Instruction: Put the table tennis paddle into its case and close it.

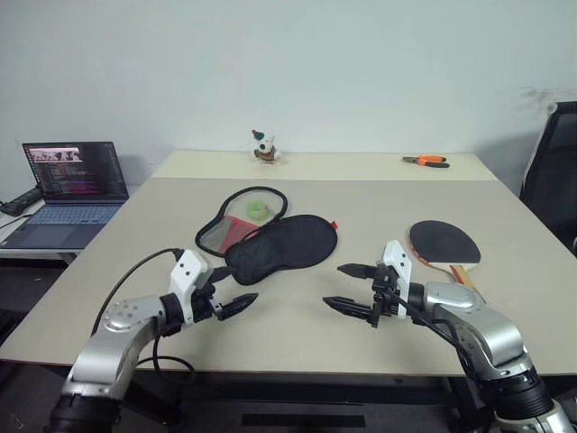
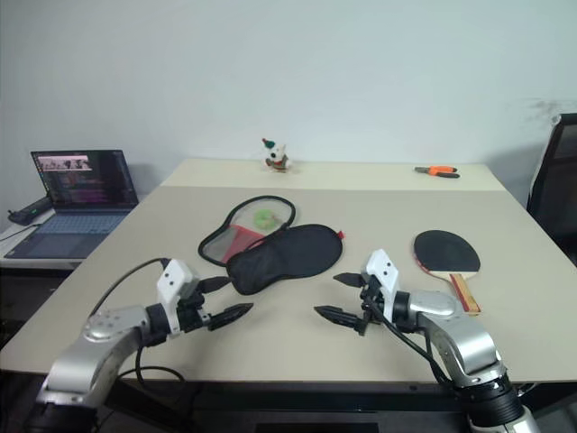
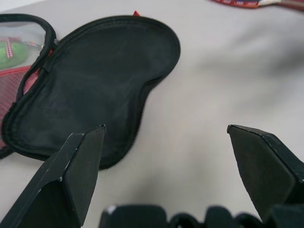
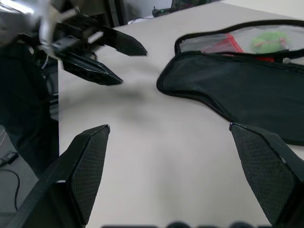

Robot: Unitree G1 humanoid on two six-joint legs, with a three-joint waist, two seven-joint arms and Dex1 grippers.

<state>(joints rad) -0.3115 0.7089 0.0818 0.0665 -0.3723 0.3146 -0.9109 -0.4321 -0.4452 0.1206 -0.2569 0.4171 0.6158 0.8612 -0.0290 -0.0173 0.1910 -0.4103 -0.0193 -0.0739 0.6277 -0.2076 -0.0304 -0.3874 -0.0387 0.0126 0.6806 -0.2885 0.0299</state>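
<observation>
The case (image 1: 284, 244) lies unzipped and spread open mid-table, its black half nearer me and its red-and-mesh half (image 1: 236, 221) behind it. To the right of it the table tennis paddle (image 1: 444, 244) lies flat, black rubber up, handle toward me. My left gripper (image 1: 236, 289) hovers open just in front of the case's near left end, holding nothing. My right gripper (image 1: 333, 285) is open too, between case and paddle and pointing left. The left wrist view looks between wide-apart fingers (image 3: 80, 166) at the black half (image 3: 95, 80). The right wrist view shows the case (image 4: 247, 90) and the left gripper (image 4: 128, 61).
A laptop (image 1: 72, 180) sits open on a low side table at the left. On the far table are a small toy figure (image 1: 264, 147) and orange-handled pliers (image 1: 425, 161). A black chair (image 1: 554, 171) stands at the right edge.
</observation>
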